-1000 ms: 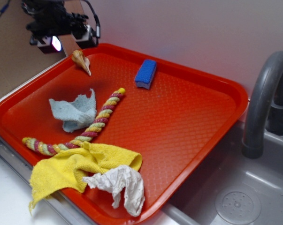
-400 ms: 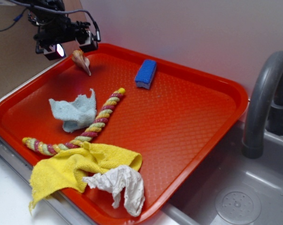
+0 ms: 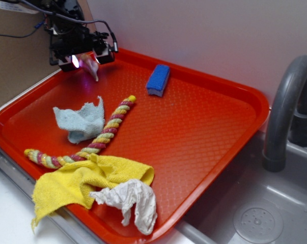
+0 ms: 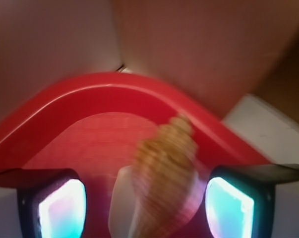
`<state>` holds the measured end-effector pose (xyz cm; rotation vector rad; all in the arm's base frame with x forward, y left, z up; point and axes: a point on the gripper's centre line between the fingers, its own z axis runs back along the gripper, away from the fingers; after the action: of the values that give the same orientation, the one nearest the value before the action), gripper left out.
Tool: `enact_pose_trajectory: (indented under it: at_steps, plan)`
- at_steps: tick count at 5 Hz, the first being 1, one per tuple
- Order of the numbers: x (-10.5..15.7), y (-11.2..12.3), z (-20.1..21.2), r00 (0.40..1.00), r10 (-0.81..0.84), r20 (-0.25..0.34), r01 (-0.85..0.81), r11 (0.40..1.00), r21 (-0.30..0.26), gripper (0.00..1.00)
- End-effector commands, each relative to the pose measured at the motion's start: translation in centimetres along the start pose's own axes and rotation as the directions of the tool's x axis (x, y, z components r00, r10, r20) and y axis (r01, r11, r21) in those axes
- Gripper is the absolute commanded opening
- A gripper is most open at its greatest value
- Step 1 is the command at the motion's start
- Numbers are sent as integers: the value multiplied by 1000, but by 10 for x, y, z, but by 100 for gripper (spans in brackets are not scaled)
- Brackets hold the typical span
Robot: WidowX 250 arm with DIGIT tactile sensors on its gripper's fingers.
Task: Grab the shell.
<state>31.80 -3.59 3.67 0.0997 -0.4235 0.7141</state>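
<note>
The black gripper [image 3: 87, 57] with glowing finger pads [image 4: 62, 208] hangs at the far left corner of the red plastic tray [image 3: 209, 127], jaws spread apart on either side of the tan-and-cream spiral shell [image 4: 161, 173], which lies just inside that corner, not yet clamped, well apart from the blue rectangular sponge [image 3: 158, 80].

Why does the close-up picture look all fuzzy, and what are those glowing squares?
In the wrist view the shell and the red tray rim are smeared and soft, likely from motion or sitting too near the lens; the glowing squares are lit pads on the open jaws. The exterior view is sharper: the blue sponge and the rope look crisp, with the lights glowing by the gripper.
</note>
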Motion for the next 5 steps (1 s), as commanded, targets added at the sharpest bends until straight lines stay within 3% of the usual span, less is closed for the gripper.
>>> enact_pose_trajectory:
  at_steps: [1, 2, 4, 5]
  plan:
    - [1, -29, 18, 993, -110, 36, 111, 994, -21, 0]
    - [-13, -37, 35, 976, -217, 13, 217, 975, -49, 0]
    - [-73, -58, 132, 880, -474, 13, 464, 855, -230, 0]
    - [-86, -59, 173, 799, -598, -73, 522, 748, -410, 0]
